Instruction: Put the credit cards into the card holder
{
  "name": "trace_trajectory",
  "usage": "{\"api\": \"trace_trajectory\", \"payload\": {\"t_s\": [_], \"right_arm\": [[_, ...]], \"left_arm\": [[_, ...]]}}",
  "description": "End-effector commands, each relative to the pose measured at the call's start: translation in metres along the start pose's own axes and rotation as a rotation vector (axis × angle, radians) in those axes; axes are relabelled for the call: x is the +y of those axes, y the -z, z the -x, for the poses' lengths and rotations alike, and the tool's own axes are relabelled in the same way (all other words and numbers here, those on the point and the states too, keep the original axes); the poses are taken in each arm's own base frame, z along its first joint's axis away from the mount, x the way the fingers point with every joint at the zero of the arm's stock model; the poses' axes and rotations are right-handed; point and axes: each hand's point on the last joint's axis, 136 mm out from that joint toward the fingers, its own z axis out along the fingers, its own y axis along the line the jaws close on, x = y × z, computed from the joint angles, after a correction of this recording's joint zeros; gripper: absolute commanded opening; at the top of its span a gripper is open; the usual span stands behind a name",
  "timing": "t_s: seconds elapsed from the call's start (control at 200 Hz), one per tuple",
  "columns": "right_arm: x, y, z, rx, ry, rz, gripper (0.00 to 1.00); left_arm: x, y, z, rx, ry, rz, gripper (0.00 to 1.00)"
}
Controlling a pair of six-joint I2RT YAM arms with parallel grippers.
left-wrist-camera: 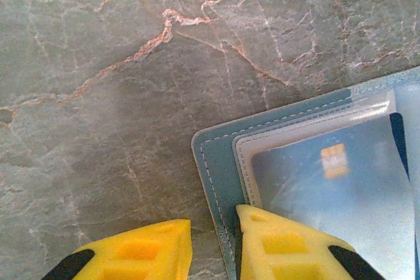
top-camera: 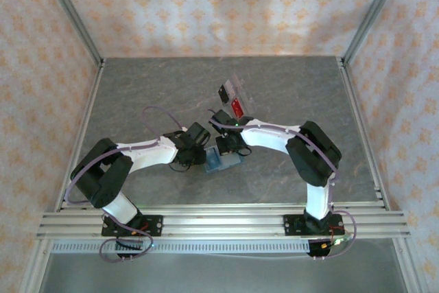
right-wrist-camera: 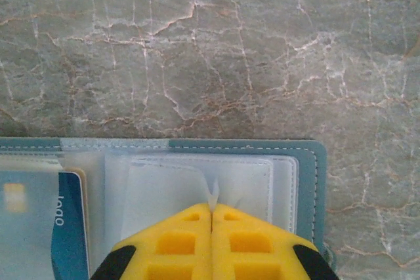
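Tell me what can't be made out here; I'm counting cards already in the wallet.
Top view: card holder partly hidden under the right arm.
Left wrist: blue card cut off by the frame edges, print blurred.
Right wrist: right tool, pinching the clear sleeve, covers the pocket beneath.

Card holder (top-camera: 221, 162): teal, with a pale-stitched border; lies open and flat near the middle of the marbled table (top-camera: 151, 94), inside facing up.
Pockets: clear plastic sleeves inside the holder; the empty pocket (right-wrist-camera: 197, 185) is tented into a small peak at its far edge.
Blue card (left-wrist-camera: 328, 214): gold chip, white lettering on a darker band; tucked under a clear sleeve.
Red card (top-camera: 237, 109): farther back, apart from the holder.
Black card (top-camera: 223, 92): just behind the red one.
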Motion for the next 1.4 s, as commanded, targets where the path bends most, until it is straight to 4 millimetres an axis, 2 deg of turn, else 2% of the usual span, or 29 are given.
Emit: {"api": "trace_trajectory", "payload": {"t_s": [0.0,0.325,0.48,0.661,0.726,0.836,1.056,1.391], "right_arm": [[0.010,0.024,0.002,0.010,-0.005,0.036,0.00],[0.039,0.035,0.014,0.014,-0.050,0.175,0.00],[0.054,0.033,0.012,0.045,-0.105,0.262,0.00],[0.063,0.032,0.014,0.077,-0.214,0.374,0.12],[0.062,0.034,0.017,0.074,-0.241,0.399,0.21],[0.066,0.036,0.020,0.083,-0.289,0.467,0.27],[0.072,0.029,0.018,0.113,-0.360,0.540,0.30],[0.084,0.053,0.036,0.070,-0.450,0.708,0.42]], "left_arm": [[0.023,-0.037,-0.027,0.066,0.005,0.067,0.24],[0.022,-0.038,-0.026,0.067,0.001,0.064,0.24],[0.022,-0.038,-0.027,0.067,0.000,0.063,0.24],[0.022,-0.038,-0.026,0.066,0.001,0.062,0.24],[0.022,-0.038,-0.026,0.065,0.001,0.061,0.24],[0.022,-0.038,-0.026,0.064,0.001,0.061,0.24],[0.021,-0.033,-0.025,0.052,0.003,0.055,0.24],[0.022,-0.025,-0.021,0.029,0.004,0.052,0.26]]}}
